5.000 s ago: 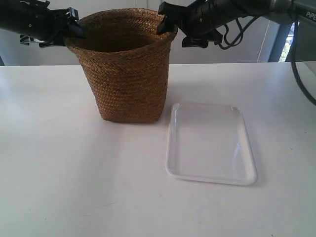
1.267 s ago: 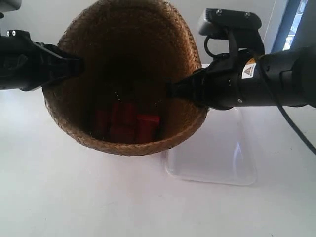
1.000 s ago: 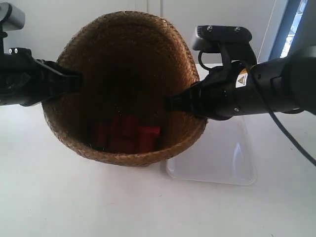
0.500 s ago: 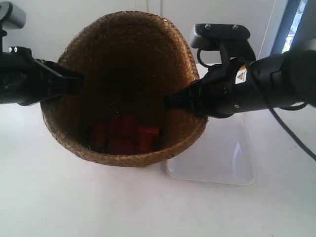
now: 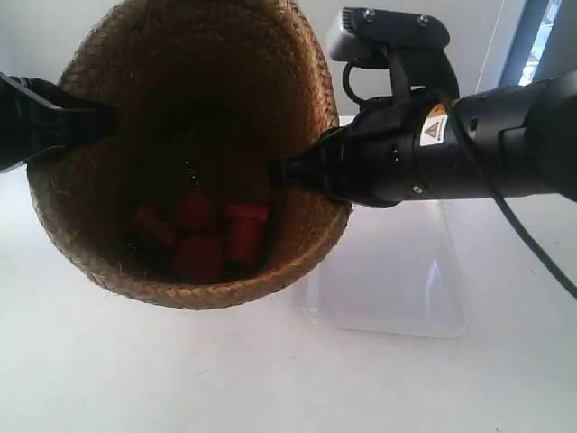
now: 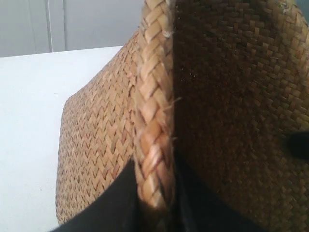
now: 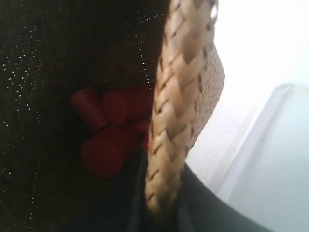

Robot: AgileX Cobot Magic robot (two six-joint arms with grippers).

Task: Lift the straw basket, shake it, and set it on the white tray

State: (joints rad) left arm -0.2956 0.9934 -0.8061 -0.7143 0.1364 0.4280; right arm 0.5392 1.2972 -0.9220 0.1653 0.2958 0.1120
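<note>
The straw basket (image 5: pixel 189 108) hangs in the air, tipped with its mouth toward the exterior camera, and several red blocks (image 5: pixel 203 234) lie inside. The left gripper (image 6: pixel 154 193) is shut on the braided rim (image 6: pixel 154 121), one finger outside and one inside. The right gripper (image 7: pixel 161 193) is shut on the opposite rim (image 7: pixel 176 96); red blocks (image 7: pixel 104 130) show in the dark interior. In the exterior view the arm at the left (image 5: pixel 45 126) and the arm at the right (image 5: pixel 433 144) hold the basket between them. The white tray (image 5: pixel 397 280) lies on the table, partly hidden behind the basket and arm.
A white table (image 5: pixel 270 379) spreads under everything. A white wall stands behind, and a window strip (image 5: pixel 541 36) shows at the far right. A cable (image 5: pixel 532 244) trails from the arm at the exterior view's right.
The basket has swung left and nearer the exterior camera, with both arms following. The red blocks have shifted inside it. Five seconds ago it stood upright on the table.
</note>
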